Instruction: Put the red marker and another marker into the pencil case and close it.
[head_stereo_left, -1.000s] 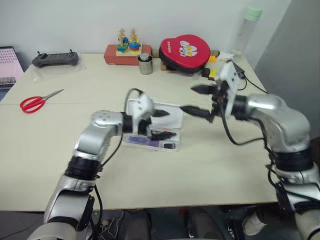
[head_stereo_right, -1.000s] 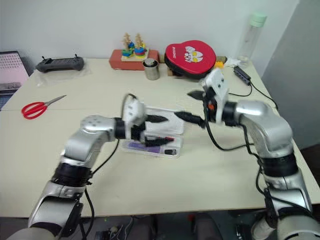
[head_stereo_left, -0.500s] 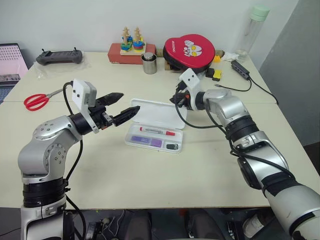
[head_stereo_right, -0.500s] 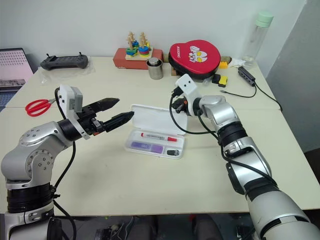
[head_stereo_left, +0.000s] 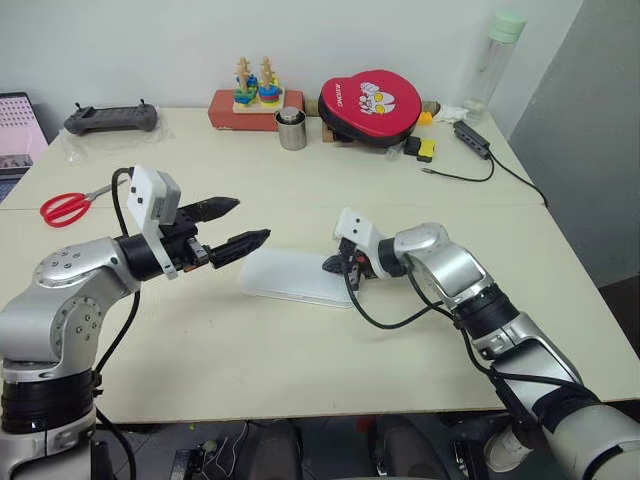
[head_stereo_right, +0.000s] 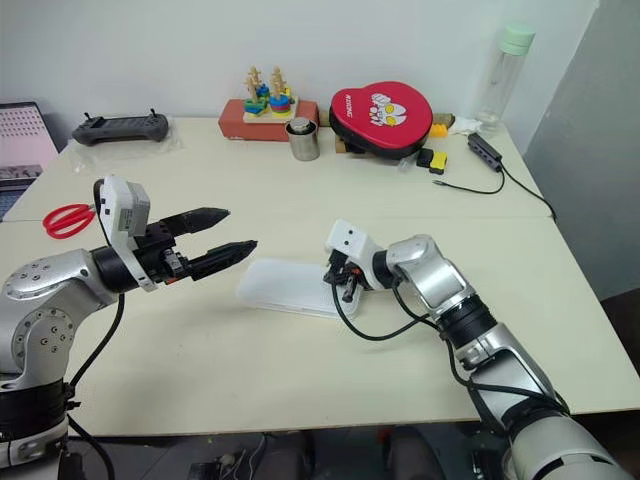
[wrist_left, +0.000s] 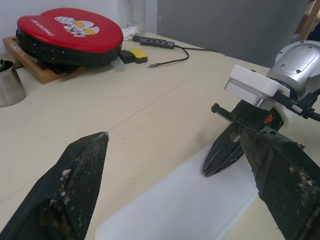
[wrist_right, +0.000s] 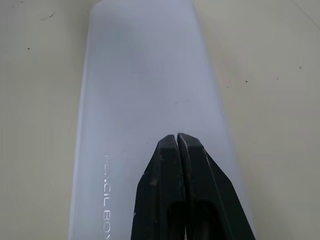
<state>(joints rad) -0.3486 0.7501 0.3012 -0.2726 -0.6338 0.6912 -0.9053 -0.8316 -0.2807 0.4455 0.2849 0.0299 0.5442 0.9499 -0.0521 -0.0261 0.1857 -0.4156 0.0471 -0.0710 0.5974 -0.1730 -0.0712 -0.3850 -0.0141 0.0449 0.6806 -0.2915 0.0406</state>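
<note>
1. The table (head_stereo_left: 300, 350) is carrying the whole scene, and the pencil case (head_stereo_left: 290, 276) is lying near its middle with the lid down flat, so the closing step is looking done, or all but done (whether the lid has latched cannot be told).
2. The right gripper (head_stereo_left: 334, 265) is pressing its tips on the right end of the case lid, fingers clenched together on nothing; I judge it to be pushing the lid shut.
3. The left gripper (head_stereo_left: 240, 226) is hovering just left of the case and above the table, fingers spread wide and empty, touching nothing.
4. The red marker and the lavender one are not lying on the table, so they are probably sitting inside the shut case (hidden by the lid).
5. What is remaining, by my reading: lifting the right gripper off and confirming the lid is holding.
</note>
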